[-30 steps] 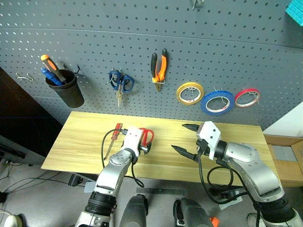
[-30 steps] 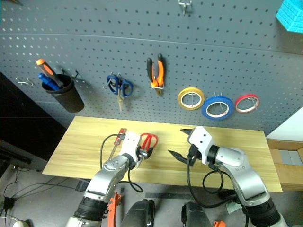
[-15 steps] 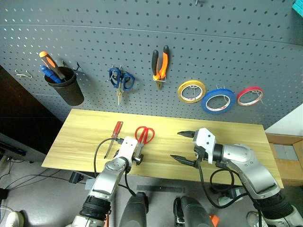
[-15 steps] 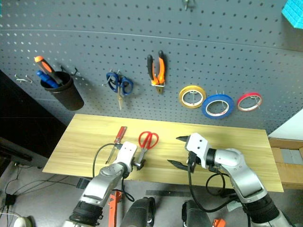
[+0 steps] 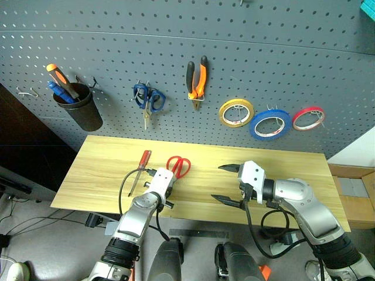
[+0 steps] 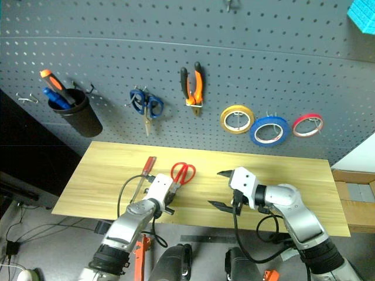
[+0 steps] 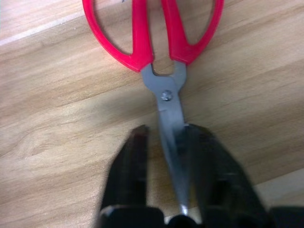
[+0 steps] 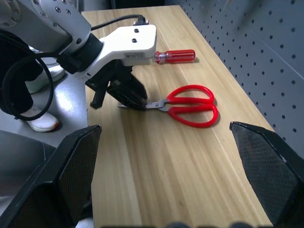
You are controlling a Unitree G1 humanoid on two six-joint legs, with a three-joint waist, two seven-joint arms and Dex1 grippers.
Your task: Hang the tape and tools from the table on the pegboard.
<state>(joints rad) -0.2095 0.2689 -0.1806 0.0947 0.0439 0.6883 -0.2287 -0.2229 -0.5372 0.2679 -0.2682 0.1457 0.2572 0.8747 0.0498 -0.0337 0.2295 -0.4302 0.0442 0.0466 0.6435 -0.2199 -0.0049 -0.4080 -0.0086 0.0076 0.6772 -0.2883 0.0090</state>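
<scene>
On light wood-grain table (image 5: 281, 170): red-handled steel scissors (image 7: 166, 57), lying flat. Blades between left gripper (image 7: 166, 156) fingers, not yet clamped. Light, rigid, slippery; firmer hold judged near pivot. Right gripper (image 5: 227, 183) fingers spread, empty.

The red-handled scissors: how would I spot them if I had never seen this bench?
Start at the light wood-grain table below the dark grey pegboard. The red-handled scissors lie flat on it, blades between the left gripper fingers. Beside them is a slim red-handled screwdriver; the blue-handled scissors hang above.
</scene>
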